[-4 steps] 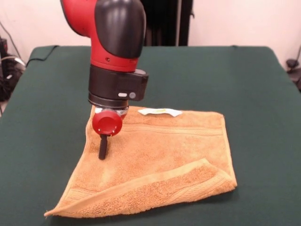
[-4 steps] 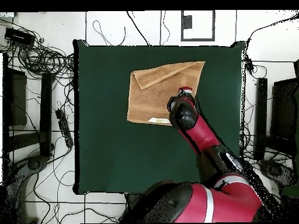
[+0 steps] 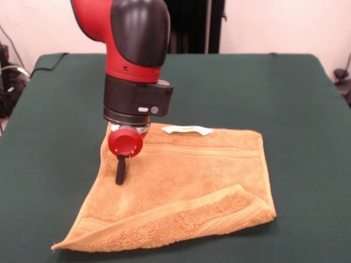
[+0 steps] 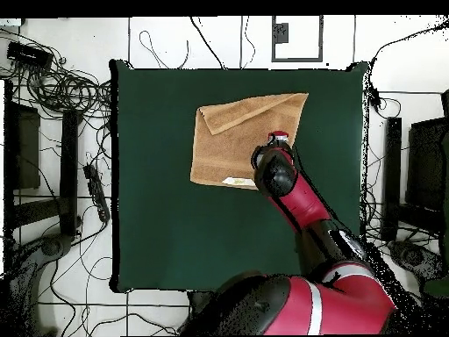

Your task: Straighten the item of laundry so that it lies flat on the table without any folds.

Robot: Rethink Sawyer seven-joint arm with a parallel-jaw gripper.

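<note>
The orange-tan towel (image 3: 186,181) lies on the dark green table (image 3: 296,98), a little left of centre in the front view. Its near edge is folded back over itself in a long strip (image 3: 181,216), thickest at the near right corner. A white label (image 3: 187,130) sits at its far edge. My gripper (image 3: 119,176) points down at a slant, its tip on or just above the towel's left part, near the far left corner. In the overhead view the towel (image 4: 241,140) shows the fold along its top edge, and the gripper (image 4: 277,140) is over its right part.
The red and black arm (image 3: 131,49) comes down over the towel's far left corner. Bare green cloth surrounds the towel on all sides (image 4: 158,219). Cables and black stands lie on the floor beyond the table edges (image 4: 70,132).
</note>
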